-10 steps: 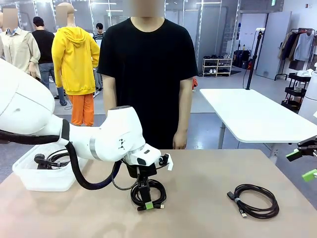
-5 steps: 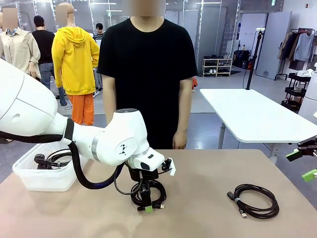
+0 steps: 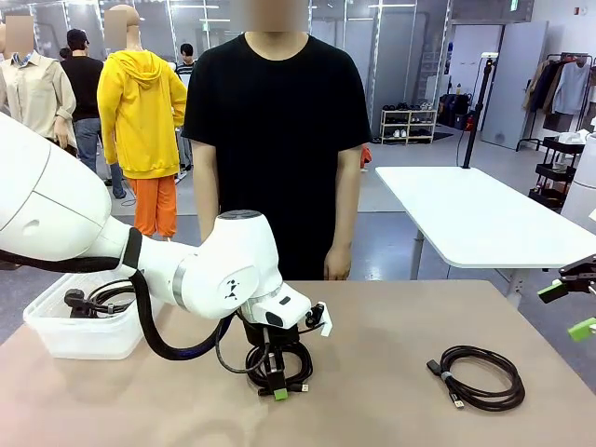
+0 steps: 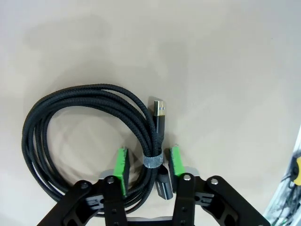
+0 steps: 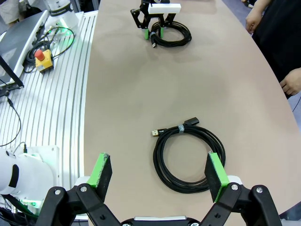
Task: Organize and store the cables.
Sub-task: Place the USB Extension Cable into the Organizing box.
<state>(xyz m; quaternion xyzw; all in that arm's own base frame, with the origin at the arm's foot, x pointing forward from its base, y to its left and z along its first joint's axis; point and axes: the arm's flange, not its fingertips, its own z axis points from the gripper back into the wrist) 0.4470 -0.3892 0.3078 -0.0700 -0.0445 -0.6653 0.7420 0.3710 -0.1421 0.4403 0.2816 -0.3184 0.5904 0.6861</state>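
Close the left hand (image 4: 148, 162), now spread astride the tied strands of the cable coil (image 4: 94, 94) near the middle of the surface (image 3: 391, 396), squarely on the tie (image 4: 153, 160) so every loop lifts together. Leave the second coil (image 5: 160, 160) by the right edge to the wide-spread, empty right hand (image 3: 566, 309); carry toward the bin (image 3: 74, 342) at the left edge.

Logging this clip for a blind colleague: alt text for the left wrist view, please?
The left gripper, jaws open, straddles the tied part of a coiled black cable lying on the tan table, a green pad on each side. Its USB plug points away from the gripper.
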